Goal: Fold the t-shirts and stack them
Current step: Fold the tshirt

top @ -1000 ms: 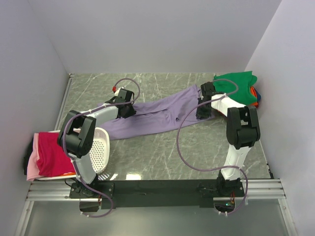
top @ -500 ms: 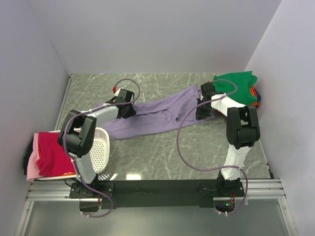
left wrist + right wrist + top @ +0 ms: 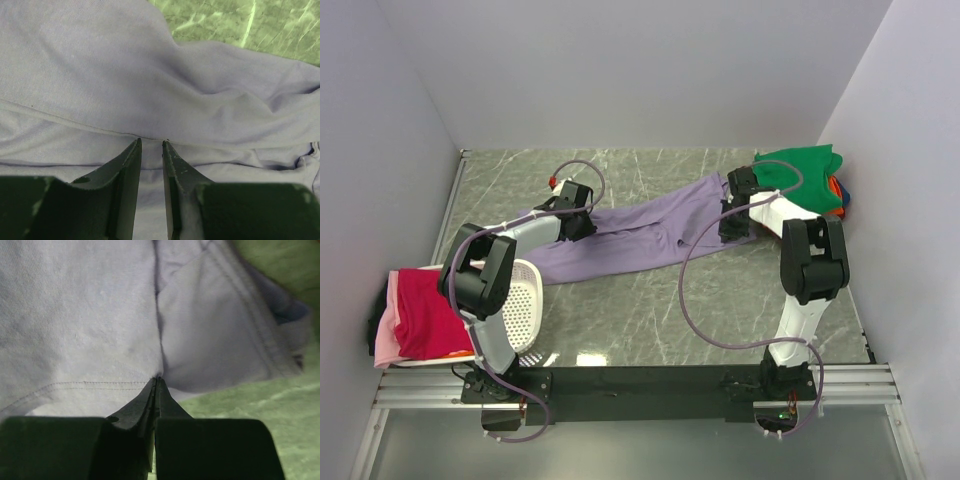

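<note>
A lavender shirt (image 3: 640,232) is being spread slantwise across the middle of the table (image 3: 740,300), between the two arms. Its stitched edge at the right end is being pinched by the right gripper (image 3: 157,381), whose jaws are being pressed fully together. The left gripper (image 3: 151,146) is being held with its jaws a narrow way apart, tips on the cloth at a seam. A green shirt (image 3: 800,165) is being carried on a pile in the far right corner. A red shirt (image 3: 420,315) is being seen in the basket (image 3: 525,300) at the left.
</note>
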`<control>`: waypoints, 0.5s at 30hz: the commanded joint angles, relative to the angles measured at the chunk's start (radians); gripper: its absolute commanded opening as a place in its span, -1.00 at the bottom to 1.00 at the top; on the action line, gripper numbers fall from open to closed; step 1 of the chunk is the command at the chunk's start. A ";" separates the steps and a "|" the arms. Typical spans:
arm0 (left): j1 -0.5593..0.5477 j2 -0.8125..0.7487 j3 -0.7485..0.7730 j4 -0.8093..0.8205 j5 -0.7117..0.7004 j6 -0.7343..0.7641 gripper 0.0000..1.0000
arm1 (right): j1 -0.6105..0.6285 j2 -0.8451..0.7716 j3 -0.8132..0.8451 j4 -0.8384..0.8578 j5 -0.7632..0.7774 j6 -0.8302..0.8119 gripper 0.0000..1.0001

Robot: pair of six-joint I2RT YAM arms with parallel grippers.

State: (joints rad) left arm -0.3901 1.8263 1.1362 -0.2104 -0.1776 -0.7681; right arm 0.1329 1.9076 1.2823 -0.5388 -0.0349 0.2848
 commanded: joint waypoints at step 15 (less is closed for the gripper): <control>0.002 -0.004 -0.009 0.005 -0.003 0.021 -0.41 | -0.016 -0.078 0.074 -0.078 0.257 -0.055 -1.00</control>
State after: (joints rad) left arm -0.3901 1.8263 1.1332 -0.2100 -0.1776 -0.7677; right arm 0.1234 1.8729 1.3182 -0.5949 0.1452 0.2470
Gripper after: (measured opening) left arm 0.297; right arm 0.007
